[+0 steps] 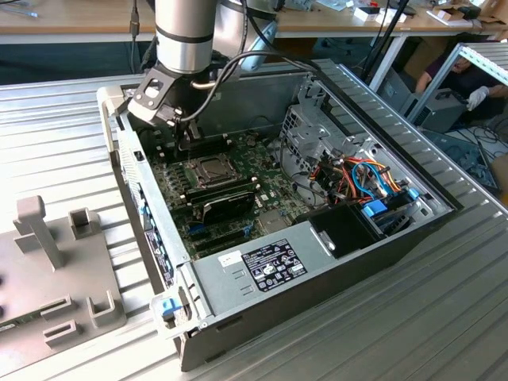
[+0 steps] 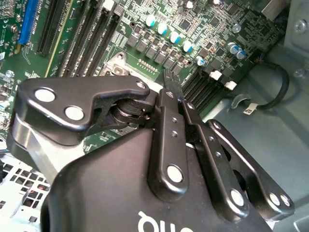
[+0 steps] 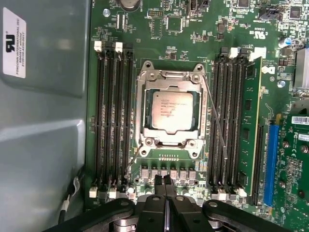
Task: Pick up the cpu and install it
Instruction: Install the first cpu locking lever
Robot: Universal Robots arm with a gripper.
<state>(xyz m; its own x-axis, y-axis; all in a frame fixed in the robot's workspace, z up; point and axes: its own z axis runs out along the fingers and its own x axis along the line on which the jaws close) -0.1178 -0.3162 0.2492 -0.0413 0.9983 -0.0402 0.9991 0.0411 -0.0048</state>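
Note:
The cpu [image 3: 172, 108], a small square chip with a silver-grey top, lies flat in the socket in the middle of the green motherboard [image 3: 183, 34], with the metal socket frame [image 3: 145, 104] around it. In the exterior view the cpu [image 1: 208, 167] lies inside the open computer case. My gripper [image 3: 164, 181] hovers beside the socket, over the row of small components at the frame's edge, and does not touch the chip. Its two black fingers are pressed together with nothing between them. In the second wrist view the gripper [image 2: 170, 79] points down at the board. In the exterior view the gripper [image 1: 184, 133] hangs over the back of the board.
Black memory slots [image 3: 112, 121] flank the socket on both sides, and a thin wire lever [image 3: 216, 121] runs along one side. The case wall [image 1: 143, 190], a drive cage [image 1: 313, 135] and coloured cables [image 1: 361, 178] surround the board. A grey fixture [image 1: 55, 270] stands at the exterior view's left. A gloved hand [image 1: 479, 97] shows at the far right.

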